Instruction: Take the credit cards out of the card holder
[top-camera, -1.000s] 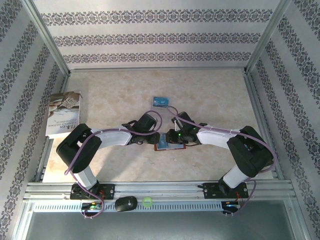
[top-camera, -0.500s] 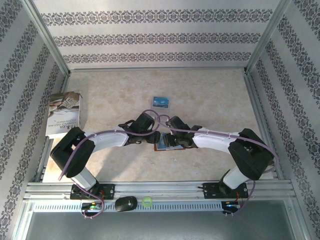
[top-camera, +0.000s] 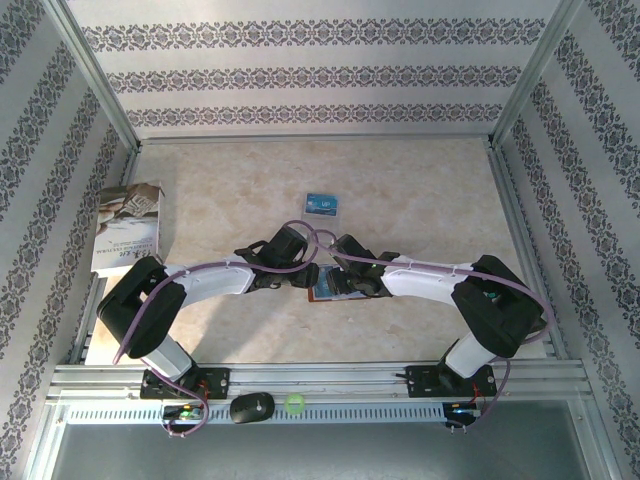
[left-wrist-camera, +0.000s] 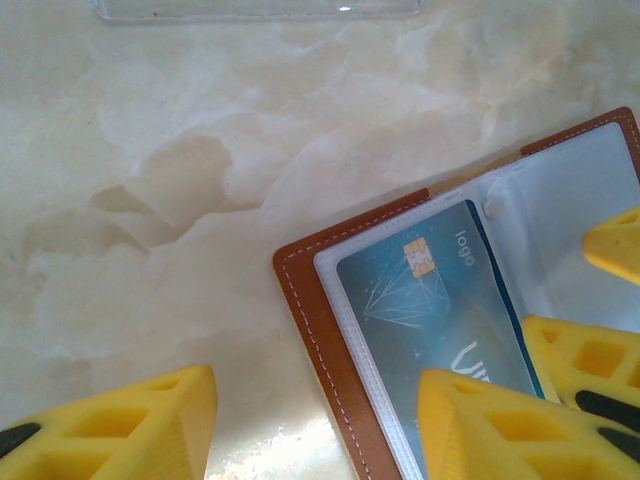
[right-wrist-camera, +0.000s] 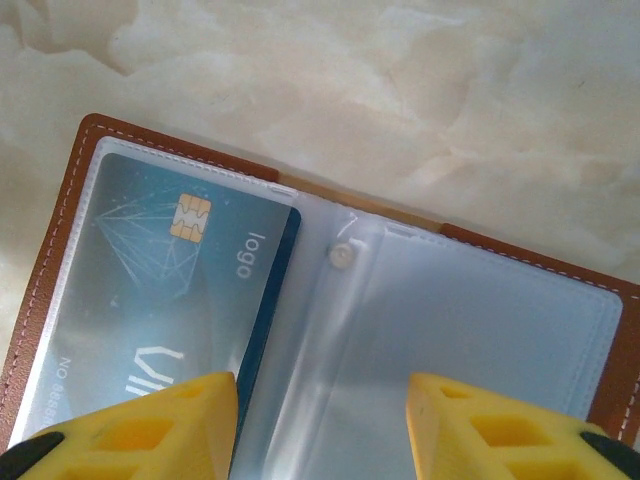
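1. Left wrist view: left gripper (left-wrist-camera: 315, 400) parted, empty. One finger is beside the open card holder (left-wrist-camera: 305, 310) on the table (left-wrist-camera: 200, 150), the other over it.
2. Right gripper (right-wrist-camera: 320, 395) is also parted and empty, over the holder — blue credit card (right-wrist-camera: 170, 270) sits in its clear sleeve.

Rich brown leather on the card holder (right-wrist-camera: 52, 260), pale stitching along its edge, a cloudy grey-blue sleeve inside. Under the plastic the credit card (right-wrist-camera: 170, 290) reads teal-blue, with fine white line-work, a gold chip and white lettering. Bright yellow on the right gripper (right-wrist-camera: 320, 400) at the bottom of the frame, and yellow again on the left gripper (left-wrist-camera: 315, 400). The table (top-camera: 420, 190) is cream marble, veined beige. From overhead, a second blue card (top-camera: 322, 204) sits upper centre, a white-grey printed booklet (top-camera: 128, 228) is at left, and the walls (top-camera: 300, 75) are banded with dark floral stripes on white.
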